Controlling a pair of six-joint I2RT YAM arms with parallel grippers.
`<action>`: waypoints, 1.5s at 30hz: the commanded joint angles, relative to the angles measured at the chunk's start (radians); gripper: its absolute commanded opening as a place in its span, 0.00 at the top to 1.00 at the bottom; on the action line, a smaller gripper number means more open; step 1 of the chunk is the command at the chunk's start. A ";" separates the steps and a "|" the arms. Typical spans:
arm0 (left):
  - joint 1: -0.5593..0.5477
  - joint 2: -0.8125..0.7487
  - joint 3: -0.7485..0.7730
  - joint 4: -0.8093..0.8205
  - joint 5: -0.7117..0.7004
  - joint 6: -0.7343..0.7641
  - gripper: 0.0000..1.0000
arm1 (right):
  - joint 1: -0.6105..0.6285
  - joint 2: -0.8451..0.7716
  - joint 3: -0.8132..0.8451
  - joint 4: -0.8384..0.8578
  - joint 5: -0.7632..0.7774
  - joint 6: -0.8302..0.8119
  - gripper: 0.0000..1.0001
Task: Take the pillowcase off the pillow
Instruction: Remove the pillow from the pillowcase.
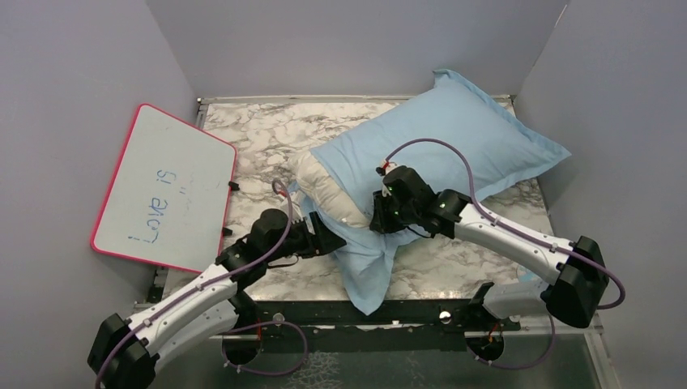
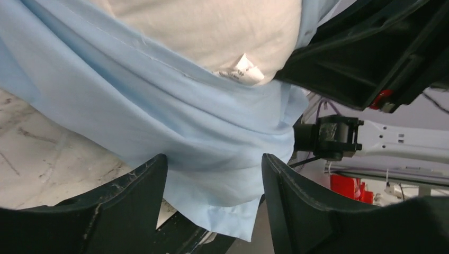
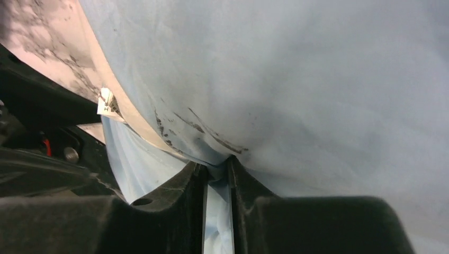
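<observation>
The pillowcase (image 1: 454,138), plain light blue, covers most of the pillow, which lies diagonally toward the far right corner. The pillow's cream-white end (image 1: 324,193) sticks out of the case at the middle of the table. Loose case fabric (image 1: 369,271) trails to the front edge. My left gripper (image 1: 328,237) is open beside that loose fabric; in the left wrist view its jaws (image 2: 214,164) stand wide apart with pillowcase (image 2: 159,111) behind them and pillow (image 2: 212,32) above. My right gripper (image 1: 379,219) is shut on a fold of pillowcase (image 3: 317,79) at the case's open edge (image 3: 217,166).
A pink-framed whiteboard (image 1: 166,188) leans at the left wall. Grey walls close in the marble table (image 1: 259,138) on three sides. A black rail (image 1: 405,312) runs along the front edge. The right arm's wrist (image 2: 339,137) is close to my left gripper.
</observation>
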 commanded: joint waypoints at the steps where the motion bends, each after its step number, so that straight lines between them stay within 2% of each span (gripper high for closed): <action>1: -0.103 0.084 -0.012 0.123 -0.095 -0.033 0.40 | 0.006 -0.038 -0.015 0.078 0.013 0.006 0.82; 4: -0.171 0.180 -0.023 0.230 -0.115 -0.032 0.62 | 0.006 -0.098 -0.033 0.118 -0.040 -0.006 0.83; 5: -0.188 0.214 -0.019 0.247 -0.129 -0.034 0.76 | 0.005 -0.115 -0.035 0.124 -0.035 -0.007 0.85; 6: -0.198 0.248 -0.012 0.243 -0.159 -0.036 0.98 | 0.006 -0.131 -0.036 0.126 -0.019 -0.010 0.85; 7: -0.227 0.262 -0.002 0.224 -0.206 -0.051 1.00 | 0.006 -0.143 -0.035 0.126 0.004 -0.021 0.90; 8: -0.262 0.257 -0.008 0.225 -0.275 -0.077 1.00 | 0.006 -0.151 -0.032 0.123 0.050 -0.036 0.96; 10: -0.318 0.208 -0.054 0.226 -0.388 -0.112 1.00 | 0.006 -0.161 -0.019 0.089 0.221 -0.027 0.99; 11: -0.326 0.180 -0.082 0.218 -0.412 -0.133 1.00 | 0.006 -0.160 -0.014 0.066 0.361 -0.016 0.99; 14: -0.327 0.102 -0.140 0.122 -0.433 -0.167 1.00 | 0.002 -0.141 -0.007 0.008 0.624 0.011 0.99; 16: -0.327 0.048 -0.178 0.079 -0.441 -0.192 1.00 | -0.017 -0.124 -0.031 -0.001 0.705 0.043 0.99; 20: -0.327 -0.068 -0.238 0.005 -0.455 -0.226 1.00 | -0.056 -0.067 -0.121 0.015 0.647 0.113 0.99; 24: -0.327 -0.139 -0.277 -0.004 -0.444 -0.225 1.00 | -0.054 0.052 -0.203 0.101 0.292 0.108 0.99; 25: -0.327 -0.151 -0.278 -0.002 -0.436 -0.218 1.00 | -0.054 0.082 -0.207 0.105 0.245 0.110 0.99; 29: -0.327 -0.152 -0.265 -0.001 -0.395 -0.178 1.00 | -0.049 0.088 -0.197 0.079 0.232 0.123 0.96; 32: -0.327 -0.143 -0.261 0.008 -0.383 -0.171 1.00 | -0.050 -0.006 -0.180 0.084 0.193 0.083 0.85; 33: -0.327 -0.141 -0.257 0.011 -0.382 -0.165 1.00 | -0.050 -0.041 -0.173 0.087 0.173 0.065 0.77; 36: -0.327 -0.133 -0.247 0.024 -0.380 -0.146 1.00 | -0.049 -0.141 -0.144 0.089 0.124 0.039 0.40; 37: -0.327 -0.130 -0.242 0.029 -0.383 -0.143 1.00 | -0.050 -0.165 -0.127 0.087 0.103 0.029 0.35; 39: -0.327 -0.124 -0.236 0.053 -0.389 -0.134 1.00 | -0.049 -0.193 -0.072 0.070 0.038 -0.002 0.31; 42: -0.327 -0.116 -0.233 0.082 -0.384 -0.115 1.00 | -0.039 -0.194 0.013 0.055 -0.030 -0.016 0.30; 45: -0.327 -0.107 -0.218 0.084 -0.398 -0.102 1.00 | 0.075 -0.120 0.137 -0.030 0.149 -0.016 0.30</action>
